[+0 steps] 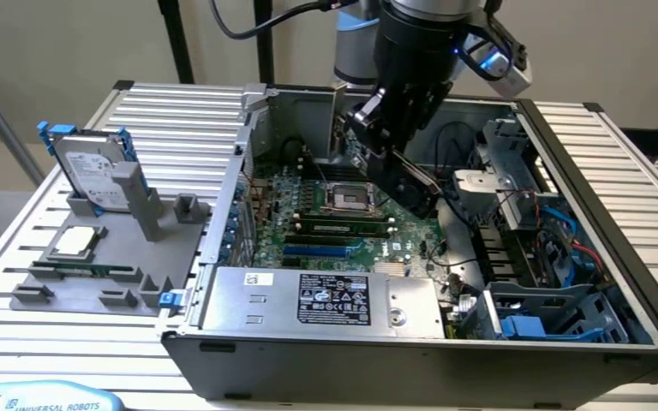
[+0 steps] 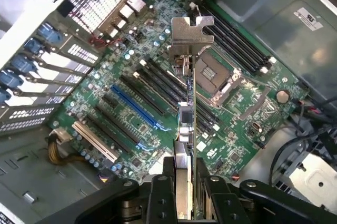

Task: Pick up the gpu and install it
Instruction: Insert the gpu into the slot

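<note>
I have the tool [image 1: 389, 128] inside the open top of the computer case [image 1: 306, 347], at about 12 o'clock in the exterior view. It is pinched onto the gpu [image 1: 406, 181], which hangs tilted below it, over the motherboard [image 1: 341, 233].

In the wrist view I see the tool [image 2: 185, 187] with one finger on each face of the gpu [image 2: 186, 124]. The card is edge-on to the camera, and its silver bracket [image 2: 190, 34] is at the end away from the fingers. Behind the card are the motherboard's [image 2: 131, 76] long dark slots, with a blue slot [image 2: 134, 109] to one side of it and the processor socket [image 2: 213, 76] to the other. From these pictures I cannot tell whether the card's lower edge touches anything.

In the exterior view the socket [image 1: 346, 199] is at the centre of the case, and the power supply [image 1: 329, 300] with its label is at 6 o'clock. At 9 o'clock, outside the case, a grey holder [image 1: 112, 278] sits on the slatted surface [image 1: 181, 111]. The hard drive [image 1: 89, 171] with blue rails stands upright in it, and the small silver processor chip [image 1: 78, 241] lies just below the drive.
</note>
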You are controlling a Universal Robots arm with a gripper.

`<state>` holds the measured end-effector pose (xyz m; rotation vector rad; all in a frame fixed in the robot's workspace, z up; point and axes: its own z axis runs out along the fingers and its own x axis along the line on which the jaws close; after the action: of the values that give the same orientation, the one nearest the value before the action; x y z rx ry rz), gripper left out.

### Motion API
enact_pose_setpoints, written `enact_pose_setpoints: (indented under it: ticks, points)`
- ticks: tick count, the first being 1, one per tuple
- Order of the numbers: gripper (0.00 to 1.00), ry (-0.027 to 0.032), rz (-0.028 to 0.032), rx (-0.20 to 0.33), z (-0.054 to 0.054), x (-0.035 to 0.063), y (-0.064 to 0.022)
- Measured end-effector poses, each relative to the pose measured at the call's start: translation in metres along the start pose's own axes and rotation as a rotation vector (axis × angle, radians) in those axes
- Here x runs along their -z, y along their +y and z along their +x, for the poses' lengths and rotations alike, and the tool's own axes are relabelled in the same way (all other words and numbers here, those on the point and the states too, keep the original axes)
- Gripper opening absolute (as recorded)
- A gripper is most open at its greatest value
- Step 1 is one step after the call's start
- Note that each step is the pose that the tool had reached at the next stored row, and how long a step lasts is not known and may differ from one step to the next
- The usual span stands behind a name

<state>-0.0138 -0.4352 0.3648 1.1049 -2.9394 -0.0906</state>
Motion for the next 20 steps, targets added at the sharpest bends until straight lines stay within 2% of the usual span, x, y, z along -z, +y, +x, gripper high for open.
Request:
enact_pose_setpoints:
  ticks: [20]
  points:
    - [0.27,0.0197,-0.0074,0.364,0.0001,-0.0032,-0.0002]
